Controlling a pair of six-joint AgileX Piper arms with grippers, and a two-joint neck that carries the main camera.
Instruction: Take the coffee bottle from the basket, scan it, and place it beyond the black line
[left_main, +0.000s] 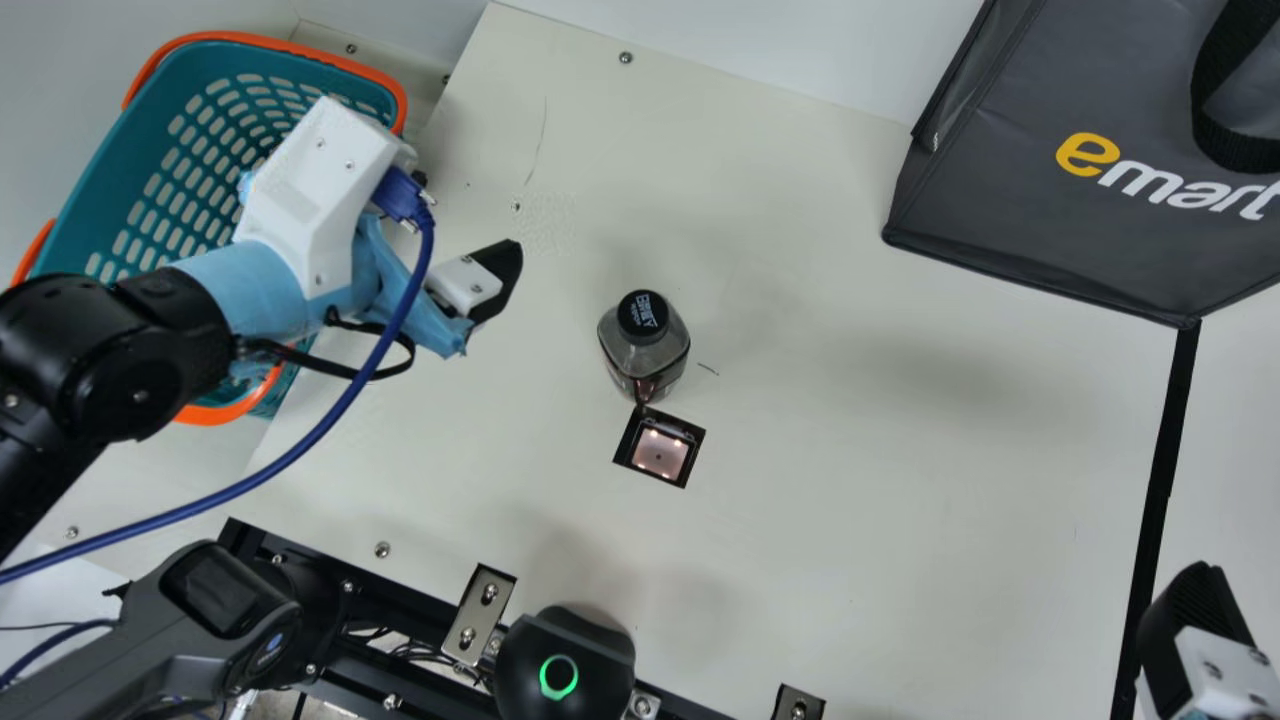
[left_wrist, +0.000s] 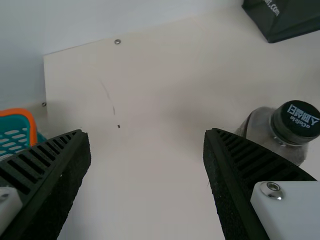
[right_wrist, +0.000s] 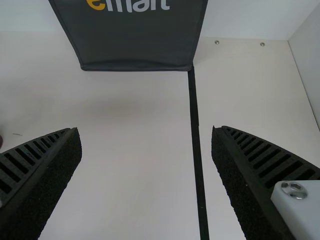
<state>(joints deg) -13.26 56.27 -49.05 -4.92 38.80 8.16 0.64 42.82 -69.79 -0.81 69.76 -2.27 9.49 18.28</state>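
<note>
The coffee bottle (left_main: 645, 345) stands upright on the table just behind the scanner window (left_main: 660, 452). My left gripper (left_main: 470, 300) is left of it, apart from it, beside the basket (left_main: 75, 215). In the left wrist view my left gripper (left_wrist: 147, 150) is open with nothing between its fingers, and the bottle (left_wrist: 280, 130) is outside them. My right gripper (left_main: 1195, 640) is at the main view's lower right corner, by the black line (left_main: 1165, 450). The right wrist view has my right gripper (right_wrist: 147, 145) open above the table, the black line (right_wrist: 196, 140) running between its fingers.
A dark grey bag (left_main: 1010, 190) stands at the table's back right, at the far end of the black line. Along the front edge are a handheld scanner (left_main: 215, 620), a black device with a green ring (left_main: 565, 665) and metal brackets (left_main: 480, 612). A blue cable hangs from my left arm.
</note>
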